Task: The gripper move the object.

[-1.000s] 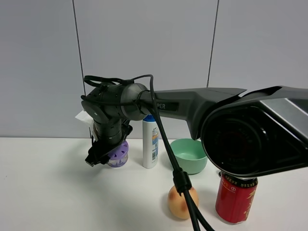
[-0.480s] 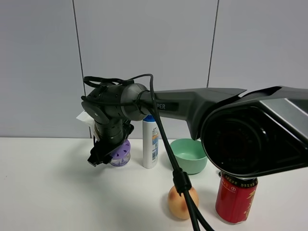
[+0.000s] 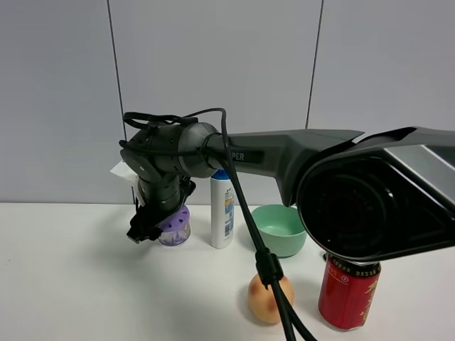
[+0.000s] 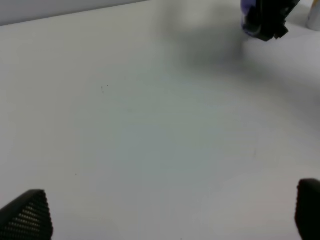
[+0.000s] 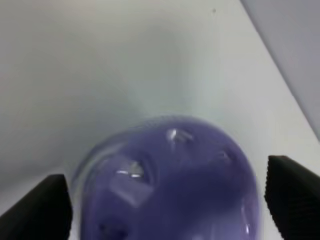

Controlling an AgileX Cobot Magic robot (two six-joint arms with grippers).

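The object, a squat tub with a lilac lid [image 3: 175,226], stands on the white table at the back left, next to a spray bottle. My right arm reaches across the middle, and its black gripper [image 3: 142,229] comes down over the tub. In the right wrist view the lilac lid [image 5: 170,170] fills the space between the two fingertips [image 5: 45,207], which sit close against its sides. My left gripper [image 4: 165,215] is open over bare table. It sees the right gripper and tub [image 4: 250,22] far off.
A white and blue spray bottle [image 3: 222,209] stands just right of the tub. A green bowl [image 3: 279,229] sits further right. An orange-brown egg-shaped ball [image 3: 266,302] and a red can [image 3: 348,293] stand at the front right. A grey wall runs behind the table.
The right gripper and the tub shifted slightly right, then back left. The gripper now sits at the same height as before. The left gripper shows no change.
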